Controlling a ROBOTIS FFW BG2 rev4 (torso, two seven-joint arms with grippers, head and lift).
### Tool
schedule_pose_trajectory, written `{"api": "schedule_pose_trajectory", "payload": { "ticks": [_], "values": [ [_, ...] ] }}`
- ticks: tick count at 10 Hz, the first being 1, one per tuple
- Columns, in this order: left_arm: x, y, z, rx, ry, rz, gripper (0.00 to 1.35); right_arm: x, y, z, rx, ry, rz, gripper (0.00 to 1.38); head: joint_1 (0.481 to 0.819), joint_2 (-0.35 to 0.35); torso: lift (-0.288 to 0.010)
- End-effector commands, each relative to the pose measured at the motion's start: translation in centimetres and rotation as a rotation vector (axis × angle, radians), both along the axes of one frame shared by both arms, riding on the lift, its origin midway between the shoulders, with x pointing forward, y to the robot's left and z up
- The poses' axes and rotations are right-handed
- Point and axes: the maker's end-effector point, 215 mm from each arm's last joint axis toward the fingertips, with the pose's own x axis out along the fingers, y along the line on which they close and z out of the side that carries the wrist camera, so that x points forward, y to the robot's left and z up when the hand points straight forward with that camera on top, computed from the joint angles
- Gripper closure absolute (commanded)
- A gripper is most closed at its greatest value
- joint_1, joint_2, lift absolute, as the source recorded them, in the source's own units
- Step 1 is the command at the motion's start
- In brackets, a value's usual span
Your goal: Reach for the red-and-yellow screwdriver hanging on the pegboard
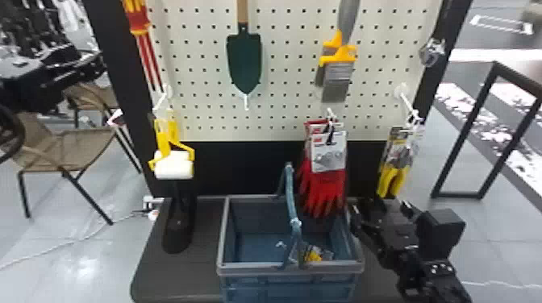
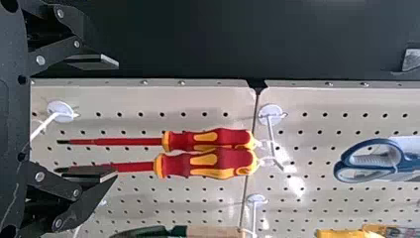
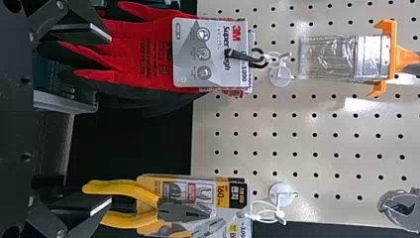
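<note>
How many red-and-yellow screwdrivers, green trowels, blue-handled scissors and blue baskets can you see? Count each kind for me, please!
Red-and-yellow screwdrivers: 2
Green trowel: 1
Blue-handled scissors: 1 pair
Blue basket: 1
Total: 5, counting the scissors as one thing

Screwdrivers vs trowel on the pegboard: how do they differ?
The screwdrivers are a pair; the trowel is single.
The screwdrivers have red-and-yellow handles, the trowel a plain tan one.
The screwdrivers have slim red shafts, the trowel a broad dark green blade.
Both hang handle-up on the pegboard.
</note>
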Motion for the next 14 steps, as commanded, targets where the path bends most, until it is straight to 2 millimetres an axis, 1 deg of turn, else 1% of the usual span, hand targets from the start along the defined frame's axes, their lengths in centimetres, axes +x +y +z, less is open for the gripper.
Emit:
{"api": "schedule_pose_trajectory", "payload": {
  "ticks": [1,2,5,7,9,13,14],
  "values": [
    [0.4,-1.1,0.3,-0.047,0.013,-0.076,0.50,0.0,0.0,0.0,0.000,0.000,0.000,0.16,0.549,0.000,-0.100],
    [0.7,-2.0,0.3,-0.062,0.025,-0.120,0.50,0.0,-0.1,-0.1,0.000,0.002,0.000,0.16,0.549,0.000,-0.100],
    [1.8,-4.6,0.8,-0.032,0.046,-0.209,0.50,0.1,0.1,0.0,-0.004,-0.001,0.005,0.16,0.549,0.000,-0.100],
    [1.8,-5.3,1.7,-0.016,0.044,-0.232,0.50,0.0,0.0,-0.4,-0.005,0.007,0.005,0.16,0.549,0.000,-0.100],
    [1.7,-6.5,3.7,0.016,0.019,-0.264,0.50,0.0,-0.1,-0.4,-0.007,0.009,0.006,0.16,0.549,0.000,-0.100],
    [2.0,-8.9,5.1,0.048,0.017,-0.322,0.50,0.1,-0.2,-0.7,-0.012,0.016,0.006,0.16,0.549,0.000,-0.100],
    [2.0,-9.2,5.2,0.052,0.016,-0.332,0.50,0.1,-0.2,-0.9,-0.013,0.023,0.007,0.16,0.549,0.000,-0.100]
  ]
}}
